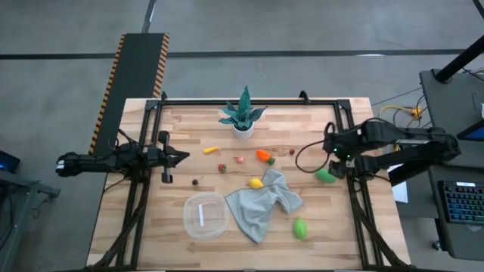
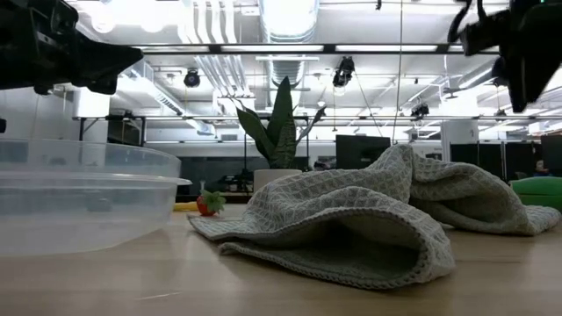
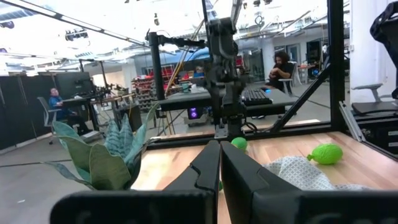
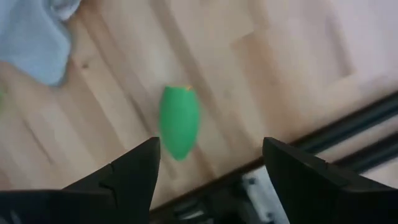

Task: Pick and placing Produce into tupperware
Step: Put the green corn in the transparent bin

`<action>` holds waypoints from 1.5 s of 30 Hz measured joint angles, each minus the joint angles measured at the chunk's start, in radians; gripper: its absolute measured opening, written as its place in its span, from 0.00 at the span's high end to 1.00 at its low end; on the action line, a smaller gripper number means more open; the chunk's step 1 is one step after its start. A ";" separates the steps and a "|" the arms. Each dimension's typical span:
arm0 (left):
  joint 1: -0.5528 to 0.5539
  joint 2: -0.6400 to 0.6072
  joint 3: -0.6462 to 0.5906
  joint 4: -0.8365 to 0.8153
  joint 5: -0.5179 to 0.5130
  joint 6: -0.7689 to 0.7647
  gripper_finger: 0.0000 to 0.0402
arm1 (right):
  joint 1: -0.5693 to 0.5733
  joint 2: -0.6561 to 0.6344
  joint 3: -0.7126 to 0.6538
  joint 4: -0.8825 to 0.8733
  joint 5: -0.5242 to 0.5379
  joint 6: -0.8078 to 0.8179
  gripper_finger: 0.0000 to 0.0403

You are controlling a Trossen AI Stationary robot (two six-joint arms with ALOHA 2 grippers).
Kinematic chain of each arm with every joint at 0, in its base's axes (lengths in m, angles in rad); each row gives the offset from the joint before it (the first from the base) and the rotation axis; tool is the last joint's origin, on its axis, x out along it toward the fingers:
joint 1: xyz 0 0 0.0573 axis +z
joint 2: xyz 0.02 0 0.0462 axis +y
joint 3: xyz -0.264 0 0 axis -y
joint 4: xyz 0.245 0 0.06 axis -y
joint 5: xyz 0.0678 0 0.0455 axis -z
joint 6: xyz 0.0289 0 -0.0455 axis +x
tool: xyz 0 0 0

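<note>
The clear tub (image 1: 205, 216) sits near the table's near edge, left of the grey cloth (image 1: 263, 205); in the low view the tub (image 2: 79, 197) is close on the left. Small produce pieces lie scattered on the table: a yellow one (image 1: 256, 183) at the cloth's edge, an orange one (image 1: 264, 156), a green one (image 1: 300, 227). My right gripper (image 1: 332, 159) hovers open above another green piece (image 1: 327, 175), its fingers apart over the green piece (image 4: 180, 121), right gripper (image 4: 211, 158). My left gripper (image 1: 184, 156) waits shut at the table's left, left gripper (image 3: 219, 171).
A spiky teal plant in a white pot (image 1: 243, 117) stands at the far middle. A yellow-orange piece (image 1: 211, 149), a small red one (image 1: 222, 168) and a pink one (image 1: 240, 159) lie between the plant and the tub. A black frame rail (image 4: 348, 134) runs along the table's right edge.
</note>
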 joint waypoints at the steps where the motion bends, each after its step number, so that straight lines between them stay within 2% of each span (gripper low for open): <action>1: 0.000 0.000 0.000 0.001 0.000 0.000 1.00 | 0.000 -0.002 -0.025 0.028 -0.019 0.018 0.32; 3: 0.000 0.000 0.000 0.001 -0.001 0.000 1.00 | 0.000 -0.009 -0.070 0.081 -0.050 0.036 0.31; 8: 0.000 0.000 0.000 0.001 -0.003 0.000 1.00 | 0.000 -0.003 -0.147 0.135 -0.036 0.041 0.31; 12: 0.000 0.000 0.000 0.001 -0.017 0.000 1.00 | 0.000 0.015 -0.160 0.142 0.012 0.048 0.31; 17: 0.000 0.000 0.000 0.001 -0.052 0.000 1.00 | 0.009 0.021 -0.160 0.145 -0.024 0.064 0.32; 20: 0.000 0.000 0.000 0.001 -0.052 0.000 1.00 | 0.055 0.022 -0.143 0.141 -0.092 0.122 0.32; 23: 0.000 0.000 0.000 0.001 -0.053 0.000 1.00 | 0.156 0.020 -0.114 0.146 -0.102 0.184 0.32; 26: 0.000 0.000 0.000 0.001 -0.052 0.000 1.00 | 0.289 0.022 -0.083 0.148 -0.004 0.213 0.32; 29: 0.000 0.000 0.000 0.001 -0.052 0.000 1.00 | 0.433 0.022 -0.079 0.150 0.194 0.216 0.32; 31: 0.000 0.000 0.000 0.001 -0.052 0.000 1.00 | 0.506 0.022 -0.086 0.150 0.263 0.218 0.32; 34: 0.000 0.000 0.000 0.001 -0.052 0.000 1.00 | 0.567 0.022 -0.103 0.151 0.273 0.277 0.32; 39: 0.000 0.000 0.000 0.000 -0.052 0.000 1.00 | 0.570 0.022 -0.117 0.148 0.279 0.359 0.32; 45: 0.000 0.000 0.000 0.000 -0.052 0.000 1.00 | 0.569 0.033 -0.126 0.145 0.317 0.338 0.26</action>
